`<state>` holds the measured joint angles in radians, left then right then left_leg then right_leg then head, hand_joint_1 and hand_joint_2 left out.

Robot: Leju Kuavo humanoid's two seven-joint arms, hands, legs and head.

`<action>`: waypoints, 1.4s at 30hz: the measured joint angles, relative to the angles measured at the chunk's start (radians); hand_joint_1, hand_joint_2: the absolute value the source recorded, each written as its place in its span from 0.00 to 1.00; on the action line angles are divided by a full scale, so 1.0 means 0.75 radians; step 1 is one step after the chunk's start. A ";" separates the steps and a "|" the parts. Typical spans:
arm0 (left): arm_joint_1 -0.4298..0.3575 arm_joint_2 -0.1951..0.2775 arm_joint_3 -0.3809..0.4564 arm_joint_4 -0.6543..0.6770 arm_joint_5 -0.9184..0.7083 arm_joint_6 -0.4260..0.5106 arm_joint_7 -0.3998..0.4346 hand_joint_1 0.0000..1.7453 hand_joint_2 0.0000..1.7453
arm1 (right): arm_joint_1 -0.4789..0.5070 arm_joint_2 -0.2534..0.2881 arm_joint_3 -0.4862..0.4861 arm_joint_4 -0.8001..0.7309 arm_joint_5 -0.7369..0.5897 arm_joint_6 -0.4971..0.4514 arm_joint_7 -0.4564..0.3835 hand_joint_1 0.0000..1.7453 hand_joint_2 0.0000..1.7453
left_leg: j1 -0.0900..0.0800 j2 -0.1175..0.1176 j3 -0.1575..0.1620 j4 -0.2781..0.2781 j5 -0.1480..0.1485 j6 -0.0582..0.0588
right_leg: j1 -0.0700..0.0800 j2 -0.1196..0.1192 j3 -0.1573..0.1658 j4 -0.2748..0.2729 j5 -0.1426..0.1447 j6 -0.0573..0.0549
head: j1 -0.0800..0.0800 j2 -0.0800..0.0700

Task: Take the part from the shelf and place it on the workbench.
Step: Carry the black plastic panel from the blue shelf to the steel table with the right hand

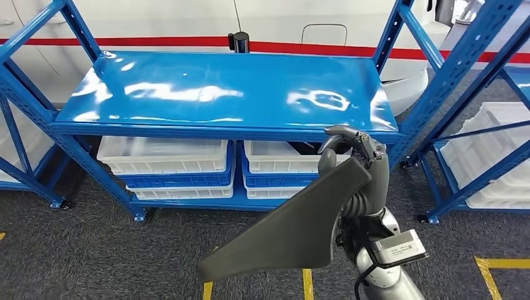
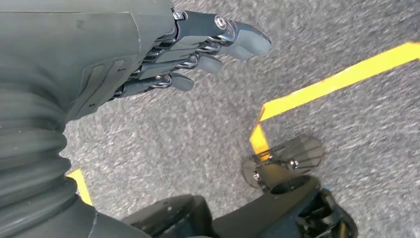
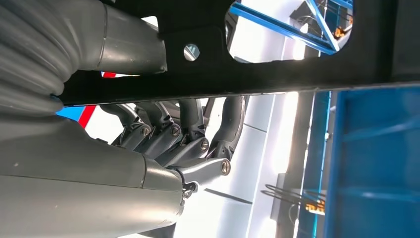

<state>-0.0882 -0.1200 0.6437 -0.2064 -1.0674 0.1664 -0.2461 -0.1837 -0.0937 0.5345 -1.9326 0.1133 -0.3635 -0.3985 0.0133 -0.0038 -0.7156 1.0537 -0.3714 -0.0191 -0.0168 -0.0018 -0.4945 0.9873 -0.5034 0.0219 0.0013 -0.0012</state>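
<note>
Blue steel shelf (image 1: 231, 94) stands ahead of the robot, its glossy top board bare and shining with reflections. Under that board, on the lower level, sit white bins (image 1: 165, 155) side by side, stacked over blue ones. A second blue rack (image 1: 475, 81) stands off the shelf's right end, with another white bin low inside it. Grey carpet floor (image 1: 94, 250) runs below, marked with yellow tape lines (image 2: 341, 79).

Dark grey and wedge-shaped, the part (image 1: 294, 222) is clear of the shelf, held in the air in front of the top board's front right corner, broad end low and narrow end up. The right hand (image 1: 350, 153) grips that upper end, fingers (image 3: 198, 148) curled over the part's edge. The left hand (image 2: 163, 54) hangs over the floor, holding nothing, fingers loosely bent and slightly apart.
</note>
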 joint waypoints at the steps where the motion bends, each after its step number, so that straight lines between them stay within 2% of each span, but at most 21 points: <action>1: 0.003 0.000 0.000 0.000 -0.001 0.001 0.001 0.00 1.00 | 0.005 0.000 0.000 0.001 -0.001 0.000 0.000 1.00 1.00 | 0.001 0.000 -0.017 0.058 -0.065 -0.005 | -0.006 -0.002 -0.011 -0.002 0.016 -0.009 | -0.002 0.000; 3: 0.010 0.000 0.000 0.001 -0.002 0.003 0.002 0.00 1.00 | 0.022 0.000 0.000 0.001 -0.002 0.000 0.000 1.00 1.00 | 0.002 0.000 -0.055 0.234 -0.196 -0.015 | -0.004 -0.004 -0.044 -0.001 0.046 -0.019 | -0.006 0.000; 5: 0.018 -0.001 0.000 0.001 -0.002 0.005 0.002 0.00 1.00 | 0.044 0.000 0.001 0.001 -0.003 0.000 -0.001 1.00 1.00 | 0.007 0.000 -0.052 0.350 -0.225 -0.027 | -0.005 -0.006 -0.079 0.002 0.073 -0.017 | -0.006 0.000; 6: 0.022 -0.001 0.000 0.001 -0.002 0.005 0.002 0.00 1.00 | 0.055 0.000 0.001 0.001 -0.003 0.000 -0.002 1.00 1.00 | 0.012 0.000 -0.018 0.340 -0.203 -0.031 | -0.006 -0.006 -0.096 0.004 0.084 -0.011 | -0.006 0.000; 8: 0.026 -0.001 0.000 0.001 -0.002 0.006 0.002 0.00 1.00 | 0.069 -0.001 0.001 0.001 -0.004 0.002 -0.002 1.00 1.00 | 0.024 0.000 0.117 0.189 -0.164 -0.042 | -0.009 -0.006 -0.127 0.019 0.100 0.004 | -0.007 0.000; 10: 0.027 -0.003 0.000 0.001 -0.002 0.006 0.001 0.00 1.00 | 0.076 -0.002 0.001 0.001 -0.004 0.003 -0.003 1.00 1.00 | 0.024 -0.007 0.224 0.035 -0.176 -0.040 | -0.007 -0.006 -0.152 0.040 0.111 0.021 | -0.007 0.000; 13: 0.030 -0.005 0.000 0.001 -0.002 0.006 0.001 0.00 1.00 | 0.087 -0.003 0.002 0.001 -0.006 0.003 -0.007 1.00 1.00 | 0.012 -0.009 0.221 -0.007 -0.176 0.000 | -0.006 -0.007 -0.172 0.046 0.135 0.051 | -0.004 0.000; 16: 0.037 -0.008 0.001 0.002 -0.002 0.004 0.007 0.00 1.00 | 0.106 -0.010 0.001 0.001 -0.015 0.004 -0.009 1.00 1.00 | 0.009 -0.001 0.176 -0.013 -0.133 0.053 | -0.013 -0.003 -0.228 0.139 0.050 0.047 | 0.001 0.000; 19: 0.041 -0.012 0.001 0.004 -0.003 0.002 0.010 0.00 1.00 | 0.123 -0.016 0.000 0.001 -0.017 0.004 -0.010 1.00 1.00 | 0.004 0.001 0.110 -0.012 -0.083 0.066 | -0.010 -0.001 -0.300 0.390 -0.097 0.034 | 0.005 0.000; 21: 0.045 -0.013 0.001 0.006 -0.004 0.002 0.010 0.00 1.00 | 0.131 -0.019 0.000 0.001 -0.017 0.004 -0.010 1.00 1.00 | 0.002 0.003 0.066 -0.011 -0.050 0.063 | -0.007 -0.001 -0.269 0.432 -0.092 0.053 | 0.005 0.000; 22: 0.045 -0.013 0.001 0.008 -0.004 0.002 0.010 0.00 1.00 | 0.133 -0.020 0.000 0.001 -0.017 0.004 -0.010 1.00 1.00 | 0.001 0.004 0.046 -0.011 -0.034 0.061 | -0.006 -0.001 -0.216 0.381 -0.067 0.062 | 0.005 0.000; 24: 0.045 -0.017 0.001 0.009 -0.004 0.002 0.010 0.00 1.00 | 0.134 -0.022 0.000 0.000 -0.017 0.004 -0.009 1.00 1.00 | -0.001 0.003 0.019 -0.009 -0.004 0.051 | 0.001 -0.002 -0.055 0.180 -0.047 0.059 | 0.006 0.000; 26: 0.046 -0.022 0.000 0.009 -0.008 0.002 0.009 0.00 1.00 | 0.135 -0.023 0.000 -0.001 -0.016 0.007 -0.003 1.00 1.00 | -0.002 0.002 0.011 -0.014 0.026 0.035 | 0.010 -0.001 0.047 0.029 -0.065 0.041 | 0.004 0.000; 29: 0.051 -0.029 0.000 0.011 -0.013 0.002 0.003 0.00 1.00 | 0.138 -0.026 -0.001 -0.001 -0.018 0.018 0.015 1.00 1.00 | 0.003 0.003 0.011 -0.037 0.060 0.005 | 0.012 0.000 0.035 -0.004 -0.041 0.012 | 0.007 0.000; 30: 0.052 -0.031 0.000 0.012 -0.013 0.002 0.001 0.00 1.00 | 0.139 -0.026 -0.001 -0.001 -0.019 0.021 0.019 1.00 1.00 | 0.004 0.002 0.003 -0.026 0.036 -0.002 | 0.007 -0.001 0.022 -0.008 -0.023 0.000 | 0.006 0.000; 32: 0.056 -0.032 0.000 0.012 -0.012 0.003 -0.003 0.00 1.00 | 0.141 -0.026 -0.001 0.001 -0.019 0.024 0.023 1.00 1.00 | 0.007 0.000 -0.029 0.081 -0.094 -0.010 | -0.003 -0.002 -0.003 -0.013 0.014 -0.021 | 0.000 0.000; 34: 0.058 -0.032 0.000 0.012 -0.009 0.006 -0.012 0.00 1.00 | 0.143 -0.026 -0.001 0.004 -0.020 0.028 0.027 1.00 1.00 | 0.008 0.000 -0.059 0.257 -0.215 -0.020 | 0.001 -0.003 -0.034 -0.010 0.043 -0.028 | -0.004 0.000; 35: 0.058 -0.032 0.001 0.012 -0.006 0.010 -0.019 0.00 1.00 | 0.144 -0.026 -0.001 0.007 -0.022 0.030 0.029 1.00 1.00 | 0.009 0.000 -0.059 0.319 -0.228 -0.024 | 0.002 -0.003 -0.052 -0.007 0.056 -0.026 | -0.004 0.000; 37: 0.056 -0.031 0.005 0.012 0.007 0.017 -0.040 0.00 1.00 | 0.144 -0.025 -0.003 0.012 -0.028 0.036 0.033 1.00 1.00 | 0.014 0.001 0.013 0.304 -0.186 -0.030 | 0.001 -0.003 -0.089 0.003 0.078 -0.017 | -0.004 0.000; 40: 0.047 -0.030 0.021 0.011 0.029 0.021 -0.066 0.00 1.00 | 0.142 -0.022 -0.010 0.017 -0.035 0.039 0.033 1.00 1.00 | 0.016 -0.003 0.212 0.055 -0.165 -0.025 | 0.004 -0.004 -0.129 0.029 0.097 0.000 | -0.003 0.000; 42: 0.041 -0.029 0.031 0.011 0.038 0.023 -0.073 0.00 1.00 | 0.140 -0.017 -0.016 0.017 -0.033 0.033 0.029 1.00 1.00 | 0.007 -0.006 0.247 -0.013 -0.184 -0.008 | 0.007 -0.004 -0.141 0.038 0.109 0.018 | -0.001 0.000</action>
<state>-0.0574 -0.1421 0.6666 -0.1983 -1.0386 0.1833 -0.3007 -0.0787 -0.1062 0.5224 -1.9198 0.0889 -0.3390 -0.3770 0.0184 -0.0086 -0.5300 1.0440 -0.5097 -0.0254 -0.0113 -0.0052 -0.6006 1.0161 -0.4215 0.0352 0.0008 -0.0015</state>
